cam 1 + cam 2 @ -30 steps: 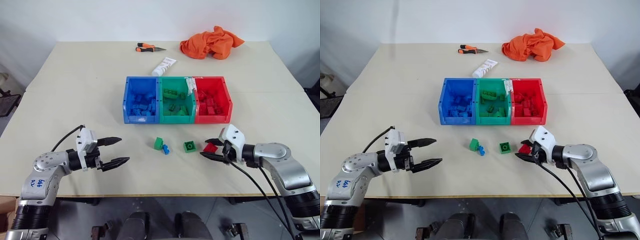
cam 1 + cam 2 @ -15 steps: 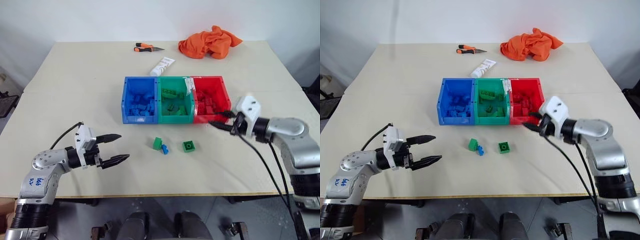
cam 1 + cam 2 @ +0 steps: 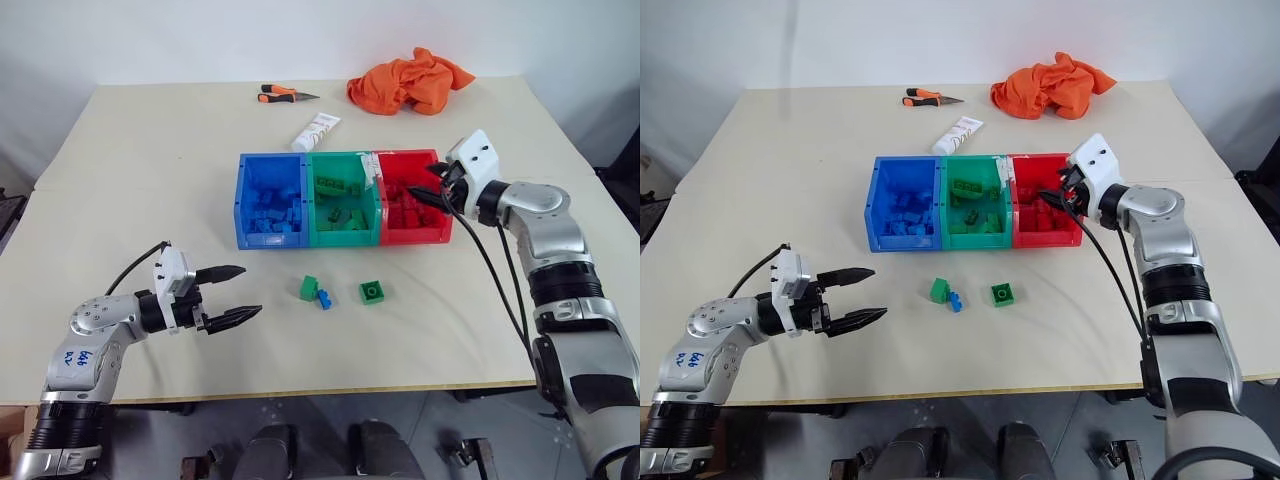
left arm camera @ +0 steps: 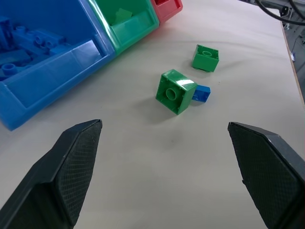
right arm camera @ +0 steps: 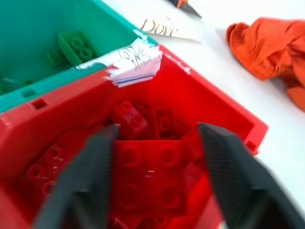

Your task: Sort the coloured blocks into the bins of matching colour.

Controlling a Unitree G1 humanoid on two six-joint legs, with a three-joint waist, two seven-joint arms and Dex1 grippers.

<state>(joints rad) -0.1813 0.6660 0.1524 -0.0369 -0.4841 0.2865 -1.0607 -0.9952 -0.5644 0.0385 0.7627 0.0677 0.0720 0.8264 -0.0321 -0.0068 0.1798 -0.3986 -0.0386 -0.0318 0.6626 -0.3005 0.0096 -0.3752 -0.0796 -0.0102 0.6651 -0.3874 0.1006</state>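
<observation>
Glossy studded red brick (image 5: 148, 176), boxy red bin (image 5: 57, 114)

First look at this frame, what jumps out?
The row of three joined bins mid-table: blue bin, green bin and red bin, each holding bricks of its own colour. The right gripper hangs over the red bin, a red brick between its parted fingers. In front of the bins lie two green bricks and a small blue brick; the left gripper waits open nearby.

Silver arm shells, white wrist housings, black cables; left end effector (image 3: 229, 294) black (textured fingers).
</observation>
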